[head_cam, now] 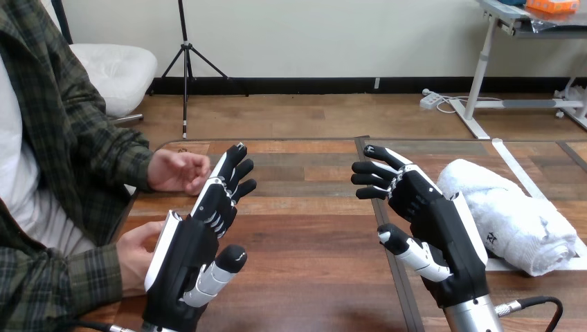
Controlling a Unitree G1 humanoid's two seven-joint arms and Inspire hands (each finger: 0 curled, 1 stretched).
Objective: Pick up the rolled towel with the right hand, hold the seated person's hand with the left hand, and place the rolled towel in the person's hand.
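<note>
On the rolled towel sits an unreadable mark.

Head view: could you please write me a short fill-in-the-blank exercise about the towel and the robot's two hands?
1. The rolled towel lies on the table, and its colour is ___.
2. The right hand is open, and in the view the towel lies to its ___.
3. The left hand is open and holds ___.

Missing words: white; right; nothing.
</note>
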